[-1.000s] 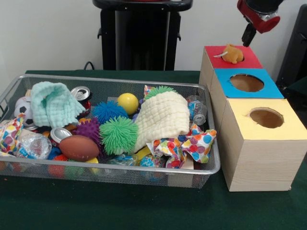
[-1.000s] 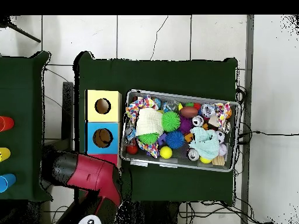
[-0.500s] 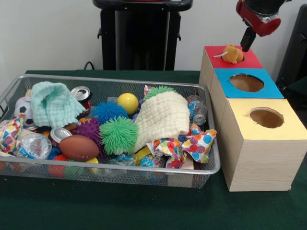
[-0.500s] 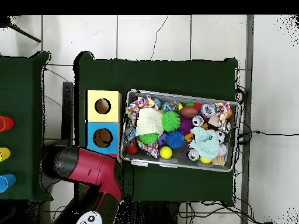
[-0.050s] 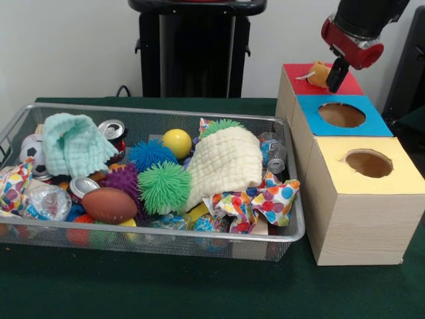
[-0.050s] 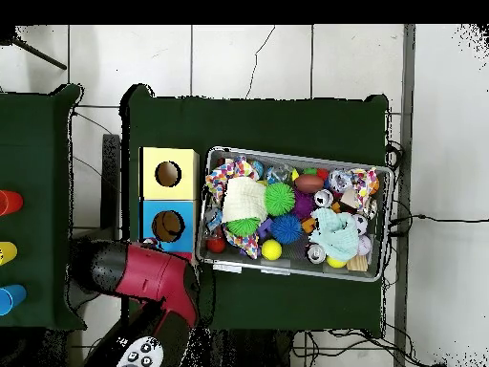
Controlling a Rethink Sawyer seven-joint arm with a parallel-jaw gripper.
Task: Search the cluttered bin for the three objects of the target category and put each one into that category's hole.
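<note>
Table: green cloth (image 5: 133,292), unchanged.
Gripper (image 5: 335,74): lower than 0.5 s ago, touching orange plush toy (image 5: 318,72) on red box (image 5: 348,83).
Jaws: closed.

My workspace is evenly, softly lit. Shadows under the wire bin (image 5: 285,236) stay faint. I see no glare.
</note>
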